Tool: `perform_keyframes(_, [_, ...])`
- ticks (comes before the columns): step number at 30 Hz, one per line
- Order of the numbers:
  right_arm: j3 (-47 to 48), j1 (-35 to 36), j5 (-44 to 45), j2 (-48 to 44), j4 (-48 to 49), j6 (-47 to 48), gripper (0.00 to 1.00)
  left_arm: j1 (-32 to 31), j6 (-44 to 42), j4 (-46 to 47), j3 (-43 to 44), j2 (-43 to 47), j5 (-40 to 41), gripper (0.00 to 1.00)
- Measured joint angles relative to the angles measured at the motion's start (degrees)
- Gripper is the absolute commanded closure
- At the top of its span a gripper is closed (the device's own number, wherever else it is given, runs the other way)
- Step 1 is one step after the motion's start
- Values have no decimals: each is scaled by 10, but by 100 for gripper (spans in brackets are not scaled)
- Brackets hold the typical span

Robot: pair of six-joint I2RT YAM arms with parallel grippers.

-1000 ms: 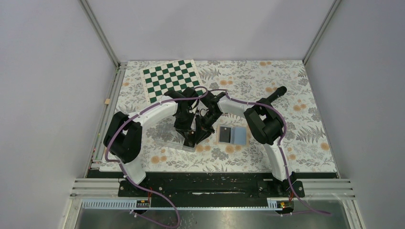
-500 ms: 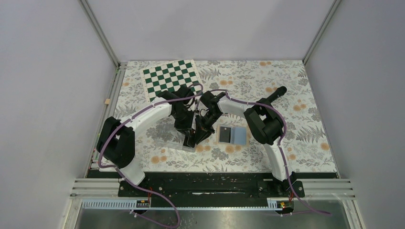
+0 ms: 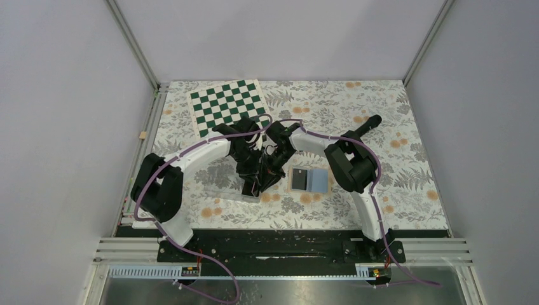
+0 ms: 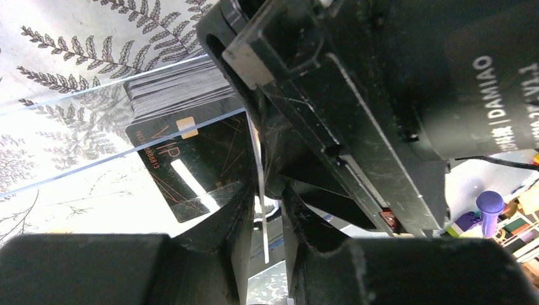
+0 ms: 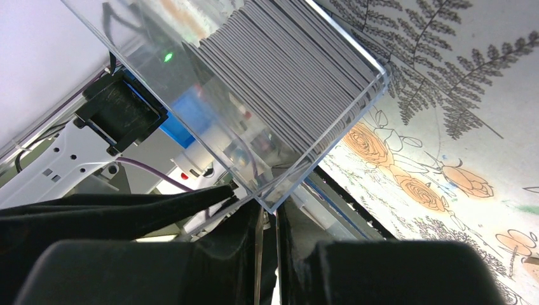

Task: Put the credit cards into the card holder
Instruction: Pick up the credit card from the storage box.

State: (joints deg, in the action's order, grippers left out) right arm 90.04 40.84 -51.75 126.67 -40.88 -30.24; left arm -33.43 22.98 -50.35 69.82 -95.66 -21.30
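Over the clear plastic tray (image 3: 219,185), the right gripper (image 5: 266,241) is clenching the tray's corner wall, while the left gripper (image 4: 266,241) is straddling a thin pale edge (image 4: 260,190), jaws slightly parted. The credit cards (image 5: 299,76) are standing stacked inside the tray, and the card holder (image 3: 319,181) is lying open just right of it.

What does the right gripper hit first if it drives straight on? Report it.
The clear tray: its wall sits between the jaws, and the card stack stands right behind, likely next.
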Motion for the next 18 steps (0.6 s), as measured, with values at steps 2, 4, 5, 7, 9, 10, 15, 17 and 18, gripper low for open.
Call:
perform_keyframes(2, [0, 0, 0, 0, 0, 0, 98, 0, 0, -1, -2, -2, 0, 75])
perform_keyframes(4, [0, 0, 0, 0, 0, 0, 98, 2, 0, 0, -7, -2, -2, 75])
perform_keyframes(5, [0, 0, 0, 0, 0, 0, 99, 4, 0, 1, -9, -2, -2, 75])
perform_keyframes(7, [0, 0, 0, 0, 0, 0, 99, 7, 0, 2, -14, -2, -2, 77])
perform_keyframes(9, [0, 0, 0, 0, 0, 1, 98, 12, 0, 4, -20, -2, -3, 79])
perform_keyframes(10, [0, 0, 0, 0, 0, 1, 98, 15, 0, 5, -23, -2, -4, 80])
perform_keyframes(15, [0, 0, 0, 0, 0, 1, 98, 38, 1, 23, -46, -2, -42, 79])
perform_keyframes(17, [0, 0, 0, 0, 0, 1, 98, 46, 1, 33, -56, -1, -62, 74])
perform_keyframes(18, [0, 0, 0, 0, 0, 1, 98, 49, 1, 35, -59, 0, -69, 72])
